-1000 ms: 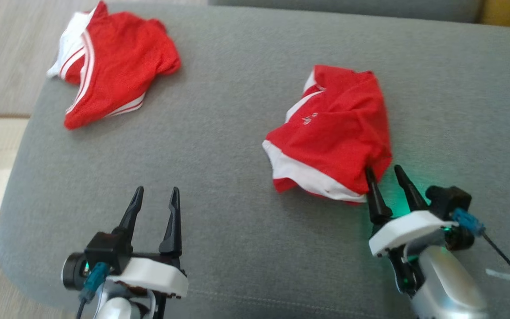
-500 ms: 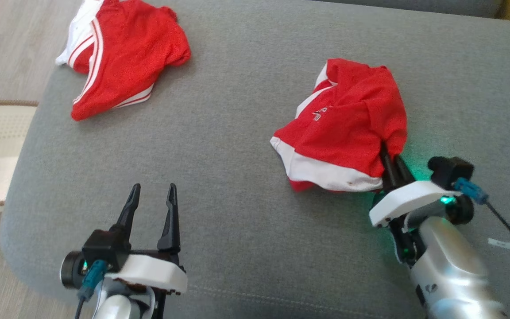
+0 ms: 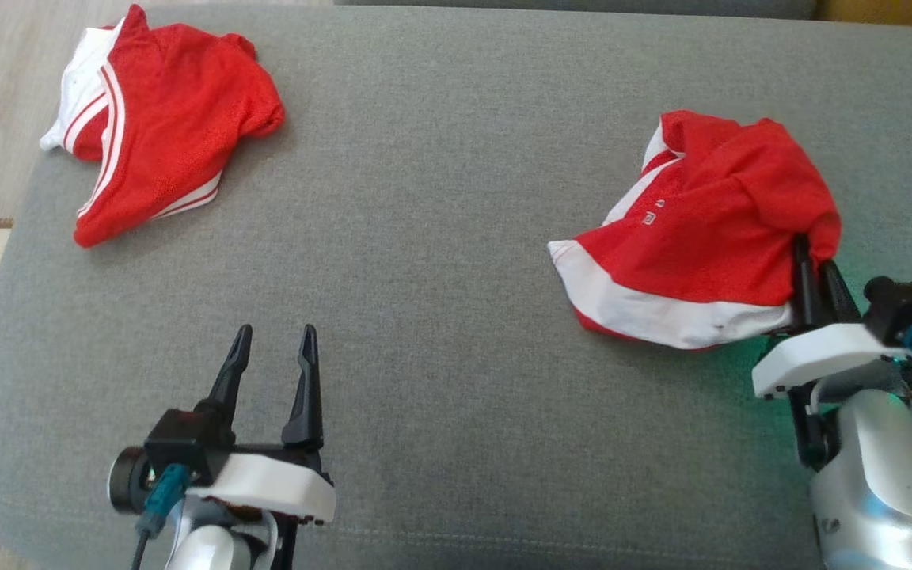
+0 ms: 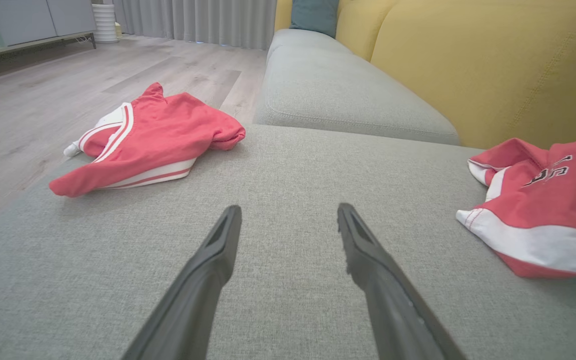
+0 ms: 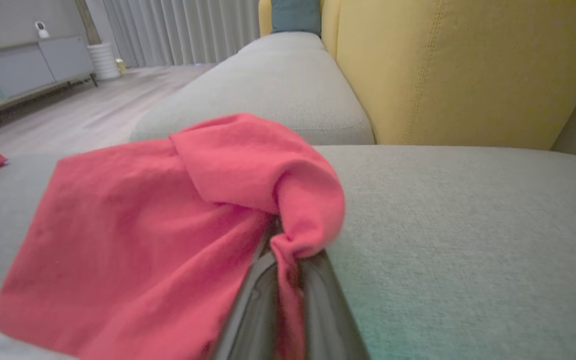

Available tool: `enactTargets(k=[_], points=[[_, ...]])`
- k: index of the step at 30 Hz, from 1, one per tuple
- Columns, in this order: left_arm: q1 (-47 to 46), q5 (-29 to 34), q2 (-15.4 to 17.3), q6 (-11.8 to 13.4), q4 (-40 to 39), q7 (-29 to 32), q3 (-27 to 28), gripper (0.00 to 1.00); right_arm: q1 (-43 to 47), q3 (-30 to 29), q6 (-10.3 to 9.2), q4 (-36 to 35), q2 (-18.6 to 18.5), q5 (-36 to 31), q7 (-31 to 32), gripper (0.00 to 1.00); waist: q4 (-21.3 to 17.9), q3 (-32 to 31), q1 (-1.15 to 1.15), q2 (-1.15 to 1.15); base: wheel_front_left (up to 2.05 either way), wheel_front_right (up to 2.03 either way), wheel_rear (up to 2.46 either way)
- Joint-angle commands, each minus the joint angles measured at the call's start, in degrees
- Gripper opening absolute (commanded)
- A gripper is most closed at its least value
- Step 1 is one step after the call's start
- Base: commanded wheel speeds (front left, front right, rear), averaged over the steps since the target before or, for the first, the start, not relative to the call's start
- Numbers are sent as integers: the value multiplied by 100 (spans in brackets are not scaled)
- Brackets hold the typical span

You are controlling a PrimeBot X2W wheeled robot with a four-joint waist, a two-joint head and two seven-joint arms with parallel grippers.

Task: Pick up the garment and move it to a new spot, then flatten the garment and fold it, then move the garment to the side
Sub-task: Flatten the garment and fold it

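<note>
Far ahead of my left jaws and out to their left, a second shirt (image 3: 163, 127) lies crumpled at the sofa's (image 3: 440, 237) corner. My left jaws stand wide open over bare cushion with nothing between them, just as a second ago. Just ahead of my right jaws and spreading to their left lies the garment (image 3: 709, 229), resting on the sofa. Its long axis runs left to right, slanting away from me toward the right. The white hem faces me and the left, and a bunched red fold sits at its right end. My right jaws are clamped on that fold; a second ago they stood open astride it. The garment now lies farther from the second shirt.
</note>
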Motion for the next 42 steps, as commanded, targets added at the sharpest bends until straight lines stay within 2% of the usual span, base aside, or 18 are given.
enactTargets(k=[1, 9, 10, 11, 13, 18, 23, 29, 36, 39, 42], points=[[-184, -22, -16, -6, -192, -71, 149, 100, -73, 75, -5, -211, 52, -125, 42, 0, -7, 18, 0, 0, 0, 0, 0], [-269, -8, -16, -20, -191, -71, 140, 100, -134, -420, -5, 69, 52, -681, 131, 0, 21, 118, 0, 0, 0, 0, 0], [-274, -8, -16, -19, -190, -71, 145, 100, -138, -465, -5, 110, 52, -718, 112, 11, 22, 125, 0, 0, 0, 0, 0], [-279, -8, -16, -18, -189, -71, 149, 100, -142, -507, -5, 146, 52, -744, 91, 31, 22, 128, 0, 0, 0, 0, 0], [-281, -8, -16, -19, -189, -71, 160, 100, -145, -572, -5, 203, 52, -773, 50, 99, 13, 127, 0, 0, 0, 0, 0], [-267, -13, -16, -17, -186, -71, 159, 100, -125, -763, -5, 205, 52, -817, -48, 100, -28, 81, 0, 0, 0, 0, 0], [-217, -11, -16, -31, -172, -71, 152, 100, -33, -779, -5, -106, 52, -764, -106, 100, -45, -18, 0, 0, 0, 0, 0], [-101, -5, -16, -47, -153, -71, 137, 100, 284, -195, -5, -878, 52, -422, -123, 100, -35, -179, 0, 0, 0, 0, 0], [-36, -11, -16, -49, -159, -71, 89, 100, 497, 1210, -5, -1317, 52, -80, 413, 100, -12, -250, 0, 0, 0, 0, 0], [-46, -15, -16, -55, -157, -71, 50, 100, 397, 1375, -5, -1306, 52, -96, 551, 100, 30, -251, 0, 0, 0, 0, 0], [-60, -22, -16, -52, -154, -71, 2, 100, 161, 1307, -5, -1220, 52, -386, 722, 100, 130, -245, 0, 0, 0, 0, 0]])
